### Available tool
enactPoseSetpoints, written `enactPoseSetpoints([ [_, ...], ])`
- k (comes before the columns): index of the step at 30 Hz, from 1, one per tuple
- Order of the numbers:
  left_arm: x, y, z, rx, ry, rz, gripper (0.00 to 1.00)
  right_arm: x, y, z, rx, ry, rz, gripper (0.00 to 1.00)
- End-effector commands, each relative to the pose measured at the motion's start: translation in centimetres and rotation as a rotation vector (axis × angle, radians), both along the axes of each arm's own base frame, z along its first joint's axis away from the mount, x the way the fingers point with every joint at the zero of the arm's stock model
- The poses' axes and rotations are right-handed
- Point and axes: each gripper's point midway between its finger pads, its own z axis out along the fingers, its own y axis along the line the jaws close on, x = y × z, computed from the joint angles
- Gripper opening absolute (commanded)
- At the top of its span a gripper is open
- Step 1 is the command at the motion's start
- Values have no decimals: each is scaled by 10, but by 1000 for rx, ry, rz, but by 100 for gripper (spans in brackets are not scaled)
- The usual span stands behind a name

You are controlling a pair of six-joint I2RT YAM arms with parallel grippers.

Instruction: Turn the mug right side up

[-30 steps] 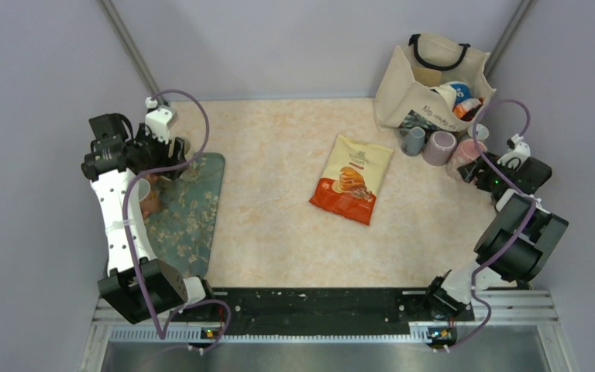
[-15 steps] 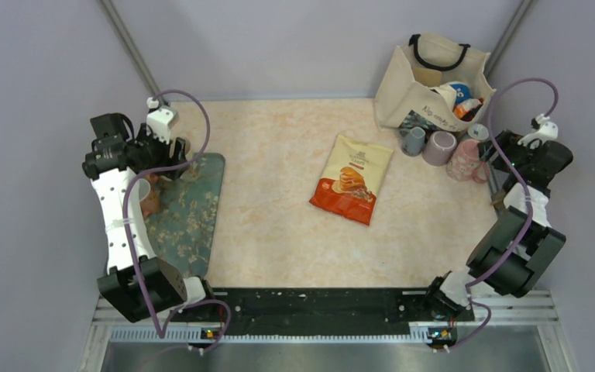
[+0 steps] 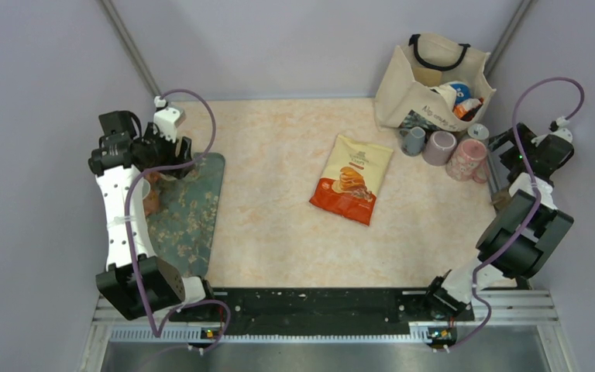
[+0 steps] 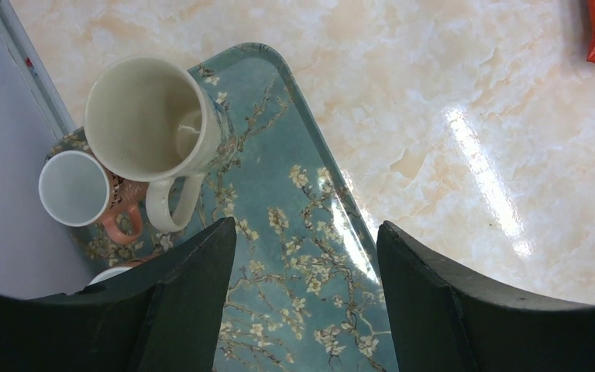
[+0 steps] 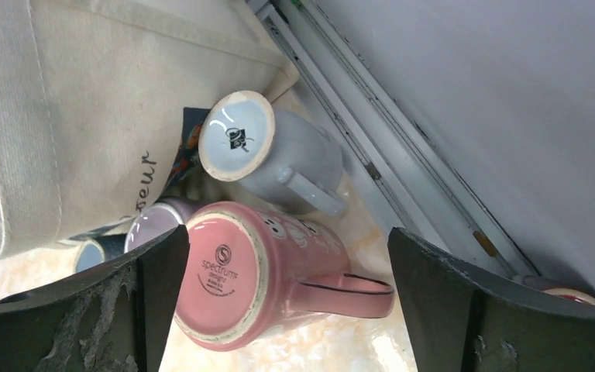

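Note:
A pink mug (image 5: 225,287) stands upside down on the table, base up, with its handle toward the right wall; it also shows in the top view (image 3: 465,160). My right gripper (image 5: 285,256) hangs open up and to the right of it, pointing toward it, touching nothing. In the top view the right gripper (image 3: 507,151) is just right of the mug. A pale grey mug (image 5: 279,155) also stands base up behind the pink one. My left gripper (image 4: 306,240) is open and empty over the teal blossom tray (image 4: 302,201), seen in the top view at the far left (image 3: 172,157).
A canvas tote bag (image 3: 430,77) with goods stands at the back right, with a lilac mug (image 3: 439,147) and a small grey-blue mug (image 3: 413,140) before it. An orange snack bag (image 3: 352,180) lies mid-table. A large cream mug (image 4: 151,116) and a small pink-handled mug (image 4: 77,190) stand upright on the tray. The right wall rail (image 5: 387,147) is close.
My right gripper has drawn up and back to the right, away from the pink mug it was down beside. The left arm has shifted slightly right.

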Motion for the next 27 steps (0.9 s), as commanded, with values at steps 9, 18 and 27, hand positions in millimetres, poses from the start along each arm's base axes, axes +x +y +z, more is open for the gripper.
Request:
enactPoseSetpoints([
  [9,1,-8,21,40,-63,-2,72,22,14,-26,121,-11,131,99],
  [18,0,-13,27,36,-85,-12,72,4,55,-26,164,-72,260,96],
  [27,2,-19,32,29,-100,-33,72,-48,102,-22,138,-140,236,96],
])
